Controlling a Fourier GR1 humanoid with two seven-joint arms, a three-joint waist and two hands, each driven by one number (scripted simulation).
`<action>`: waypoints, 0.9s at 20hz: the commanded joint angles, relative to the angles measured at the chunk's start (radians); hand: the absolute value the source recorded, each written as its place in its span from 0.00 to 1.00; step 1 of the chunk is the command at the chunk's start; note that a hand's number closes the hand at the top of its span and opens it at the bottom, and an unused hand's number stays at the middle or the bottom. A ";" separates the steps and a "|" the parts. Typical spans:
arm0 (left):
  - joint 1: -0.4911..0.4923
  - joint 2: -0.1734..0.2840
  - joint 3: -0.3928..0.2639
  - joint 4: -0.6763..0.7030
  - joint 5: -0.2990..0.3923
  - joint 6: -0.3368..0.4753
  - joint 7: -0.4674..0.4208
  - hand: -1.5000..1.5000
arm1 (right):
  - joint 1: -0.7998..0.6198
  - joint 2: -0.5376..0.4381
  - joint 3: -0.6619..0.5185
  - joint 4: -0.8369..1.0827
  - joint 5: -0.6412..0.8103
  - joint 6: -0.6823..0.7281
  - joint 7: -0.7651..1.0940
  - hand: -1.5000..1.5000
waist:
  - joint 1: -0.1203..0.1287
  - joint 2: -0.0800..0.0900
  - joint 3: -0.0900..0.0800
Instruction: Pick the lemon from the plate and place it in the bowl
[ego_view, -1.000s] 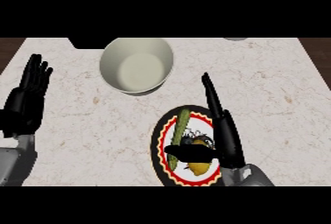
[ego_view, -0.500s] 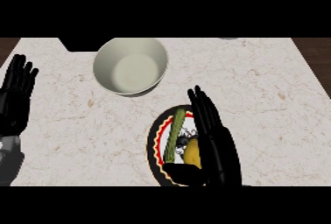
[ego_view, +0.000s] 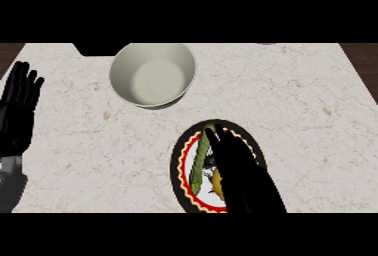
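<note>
Nearest the lower edge, the robot's black right hand (ego_view: 247, 180) lies flat over the round dark plate with a red and yellow rim (ego_view: 181, 165), its fingers straight and held together, gripping nothing. The yellow lemon (ego_view: 216, 186) sits on that plate almost wholly under the palm; only a sliver of yellow shows at the hand's left side, just beside a long green stripe painted or lying on the plate, which of the two I cannot tell.

The step in hand looks like the approach to the grasp. To do it well, the fingers should spread before they lower, then curl round the lemon from both sides and not press on it from above, since a round fruit can roll off toward the rim.

At the left edge the black left hand (ego_view: 18, 112) is held with relaxed fingers up above the pale marbled table (ego_view: 295, 100).

Farther off, well apart from the plate, stands the round cream bowl (ego_view: 153, 75), with nothing in it.
</note>
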 joint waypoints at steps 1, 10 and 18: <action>-0.021 0.007 0.014 0.011 0.008 -0.003 0.019 0.50 | -0.008 0.015 0.018 -0.080 -0.085 0.249 0.256 0.00 | 0.000 0.006 0.001; -0.021 0.017 0.032 -0.006 0.020 -0.035 0.033 0.50 | 0.008 0.019 -0.041 -0.073 -0.140 0.284 0.309 0.00 | 0.020 0.011 0.004; -0.067 -0.013 0.025 0.034 -0.004 -0.026 0.035 0.50 | 0.065 0.042 -0.057 -0.018 -0.138 0.288 0.263 0.00 | 0.010 0.015 0.005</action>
